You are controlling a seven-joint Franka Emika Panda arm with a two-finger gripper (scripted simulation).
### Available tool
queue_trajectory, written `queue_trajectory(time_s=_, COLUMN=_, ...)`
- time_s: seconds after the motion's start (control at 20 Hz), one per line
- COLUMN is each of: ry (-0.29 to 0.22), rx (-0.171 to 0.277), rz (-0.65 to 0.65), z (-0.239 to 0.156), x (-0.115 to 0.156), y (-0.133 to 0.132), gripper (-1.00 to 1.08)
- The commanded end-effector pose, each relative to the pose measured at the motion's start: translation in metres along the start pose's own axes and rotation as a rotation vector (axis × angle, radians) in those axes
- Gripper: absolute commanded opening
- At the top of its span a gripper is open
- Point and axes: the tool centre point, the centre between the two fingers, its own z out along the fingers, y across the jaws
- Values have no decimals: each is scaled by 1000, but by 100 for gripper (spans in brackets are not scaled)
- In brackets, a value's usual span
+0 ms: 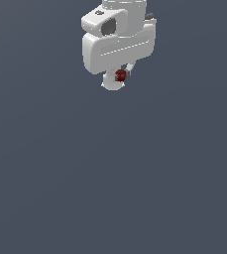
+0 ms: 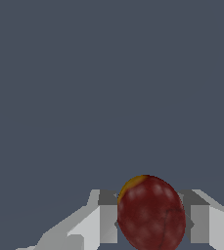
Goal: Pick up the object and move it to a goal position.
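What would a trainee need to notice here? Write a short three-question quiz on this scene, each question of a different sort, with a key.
1. True or false: the tiny dark red matte ball sits between the fingers of the white robot gripper.
2. Multiple choice: the small patch at the ball's edge in the wrist view is A) blue B) orange-yellow C) green.
3. Fill in: the plain background is dark ____-grey.

Key: 1 true; 2 B; 3 blue.
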Motion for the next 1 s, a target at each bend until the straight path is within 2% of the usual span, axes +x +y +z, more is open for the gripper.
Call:
queue_trajectory(time_s=0.0, ry=-1, rx=0, rz=0, z=-23, x=-1, y=3, gripper=-100)
queue_trajectory(time_s=0.45, ry=-1, rx=0, rz=1, z=-75, x=-1, y=12, gripper=-100)
queue_trajectory(time_s=0.95, ry=-2, rx=0, rz=1, z=-91, x=0, y=15, gripper=-100)
